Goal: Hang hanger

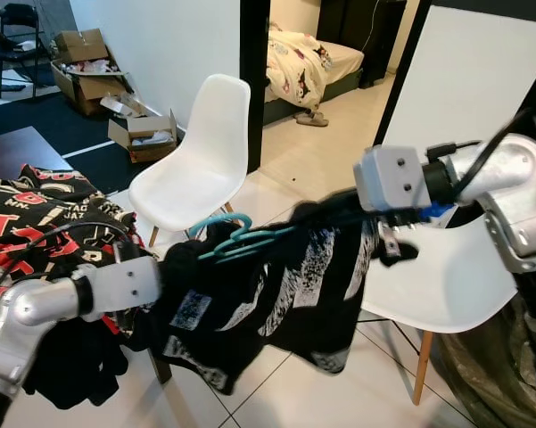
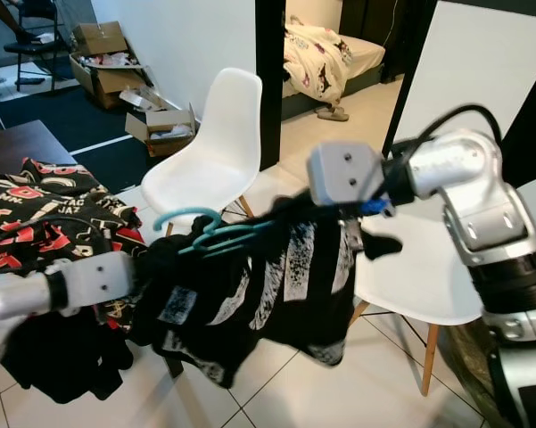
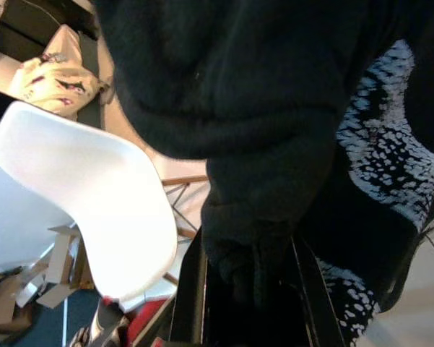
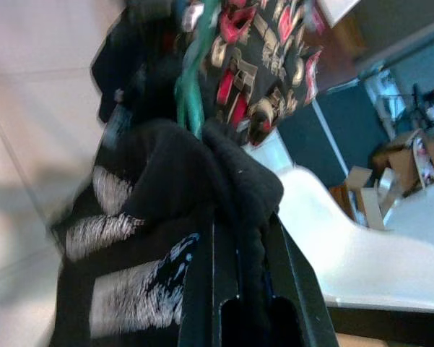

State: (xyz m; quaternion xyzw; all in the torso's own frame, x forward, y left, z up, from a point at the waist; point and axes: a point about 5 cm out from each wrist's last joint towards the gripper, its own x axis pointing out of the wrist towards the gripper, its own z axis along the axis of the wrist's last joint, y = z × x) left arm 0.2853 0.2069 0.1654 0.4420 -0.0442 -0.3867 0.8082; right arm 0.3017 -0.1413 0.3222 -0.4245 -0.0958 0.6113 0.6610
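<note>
Left eye view: a black shirt (image 1: 276, 294) hangs between both grippers, covering most of the teal hanger (image 1: 241, 239); only its hook and upper bars show, at 3 o'clock of the left gripper (image 1: 174, 267). The right gripper (image 1: 325, 212) lies at 3 o'clock of the hanger, its tips buried in cloth.

Left wrist view: jaws pinch black fabric.

Right wrist view: jaws clamp a shirt fold; the hanger runs just beyond.
</note>
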